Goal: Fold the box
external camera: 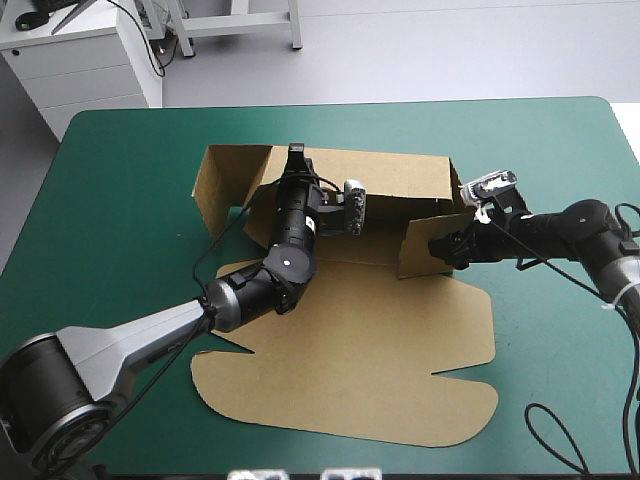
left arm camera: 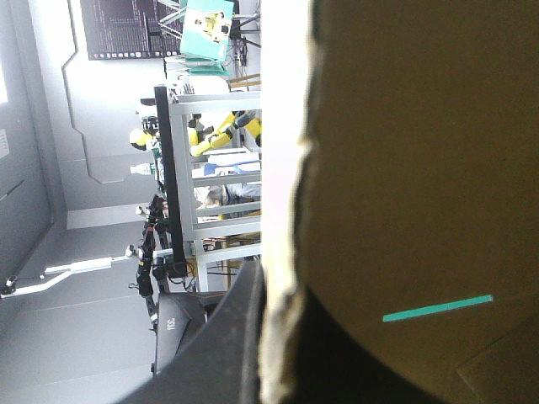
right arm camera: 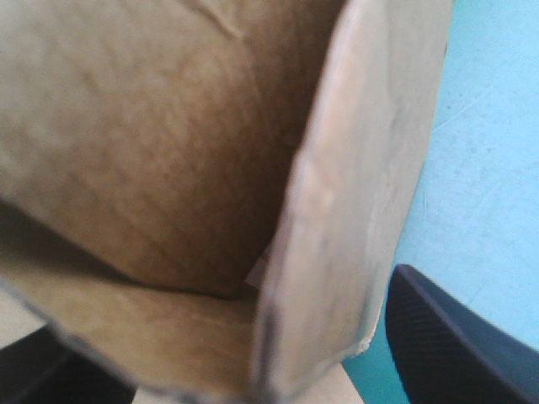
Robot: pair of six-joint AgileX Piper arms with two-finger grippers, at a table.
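Item: box [external camera: 350, 350], brown board, part-formed, lying at the middle of the teal-green table cover [external camera: 120, 180].

Condition: far wall [external camera: 390, 180] raised. Side wall [external camera: 425, 240] on my right standing, leaning a little. Lid panel [external camera: 360, 390] flat toward the near edge. A flap [external camera: 225, 185] at the far left corner is up but not tucked.

Left gripper [external camera: 295, 152]: reached in over the tray floor to the top edge of the far wall. In my left wrist view the cut edge of the board runs between my two black fingers, which are pressed nearly together on it. I judge it clamped.

Right gripper [external camera: 447, 247]: at the right side wall. In my right wrist view the wall stands between my fingers [right arm camera: 455, 337], which are spread wide and not pinching it.

Hazards, as I judge them:
- The right wall is only bracketed, so it may fall outward or spring flat if I pull away.
- My left clamp sits at the very rim, and a hard pull could tear or crease it.
- The sheet may slide on the cover if one arm pushes alone.
- The untucked left flap could catch on my left arm.
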